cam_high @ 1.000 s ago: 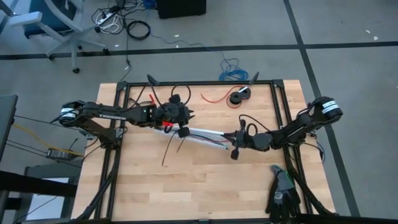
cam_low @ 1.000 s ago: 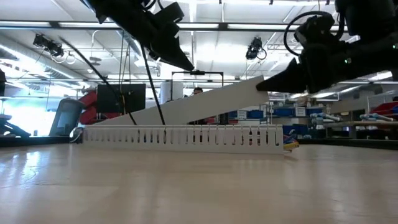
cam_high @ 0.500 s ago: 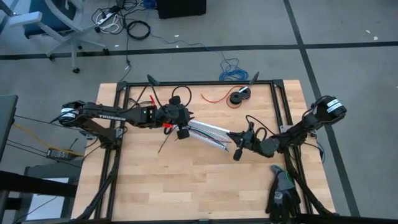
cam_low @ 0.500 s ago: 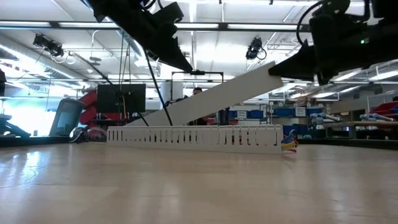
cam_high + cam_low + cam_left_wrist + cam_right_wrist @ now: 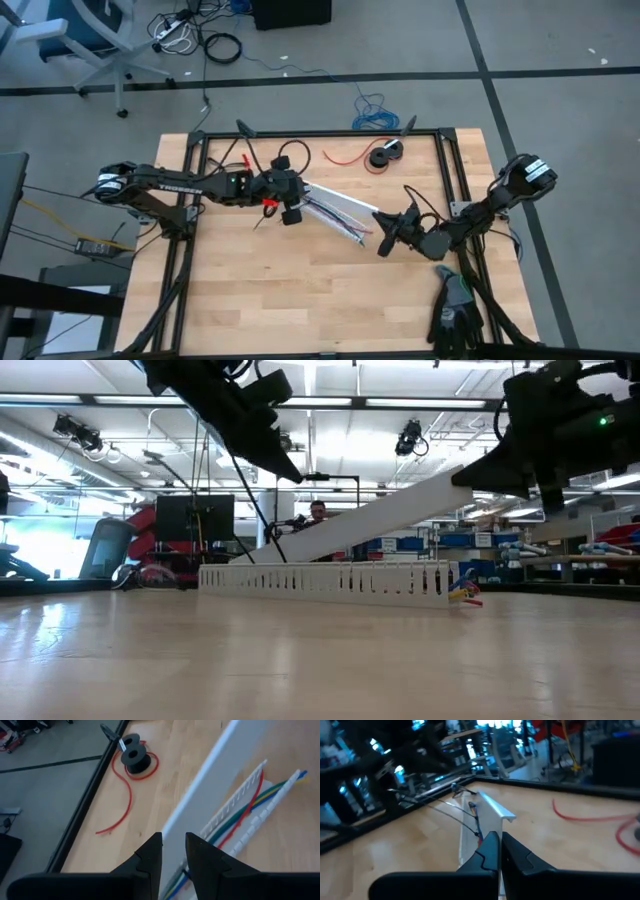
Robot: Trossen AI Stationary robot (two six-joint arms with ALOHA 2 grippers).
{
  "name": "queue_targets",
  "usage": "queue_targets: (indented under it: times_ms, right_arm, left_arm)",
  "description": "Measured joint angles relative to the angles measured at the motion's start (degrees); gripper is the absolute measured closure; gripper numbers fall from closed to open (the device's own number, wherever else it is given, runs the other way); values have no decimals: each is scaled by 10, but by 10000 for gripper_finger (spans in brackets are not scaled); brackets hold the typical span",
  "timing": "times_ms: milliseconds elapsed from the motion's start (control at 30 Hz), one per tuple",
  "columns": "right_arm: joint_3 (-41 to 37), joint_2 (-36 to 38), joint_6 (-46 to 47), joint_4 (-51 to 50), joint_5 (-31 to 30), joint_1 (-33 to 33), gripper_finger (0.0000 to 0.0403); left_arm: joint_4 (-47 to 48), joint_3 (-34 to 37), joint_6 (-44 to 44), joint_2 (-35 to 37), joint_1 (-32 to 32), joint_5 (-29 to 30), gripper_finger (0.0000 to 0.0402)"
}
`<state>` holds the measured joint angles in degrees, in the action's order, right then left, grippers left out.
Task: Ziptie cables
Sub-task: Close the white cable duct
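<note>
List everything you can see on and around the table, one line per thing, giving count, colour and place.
table: one, pale wood in a black frame, under both arms
slotted duct: one, white, flat on the table mid-way
cover strip: one, white, tilted over the duct, right end raised
cables: one bunch, red, green, yellow and blue, lying in the duct
red wire: one, loose at the table's far edge
spools: two, black, by the red wire
glove: one, dark, at the frame's near right corner
person: one, far behind the table
left claw: one, black, part open over the cover strip's low end
right claw: one, black, shut on its raised end
</note>
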<state>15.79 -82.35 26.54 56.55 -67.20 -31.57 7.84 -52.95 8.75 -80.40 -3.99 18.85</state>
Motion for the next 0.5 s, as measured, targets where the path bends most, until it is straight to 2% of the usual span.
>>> queue_targets:
  times_ms: [300,500]
  right_arm:
    - [0,0,257,-147,-50,-9,403]
    - [0,0,443,-289,-15,-4,403]
  left_arm:
    - [44,4,0,0,0,0,307]
    - [42,37,2,0,-1,0,307]
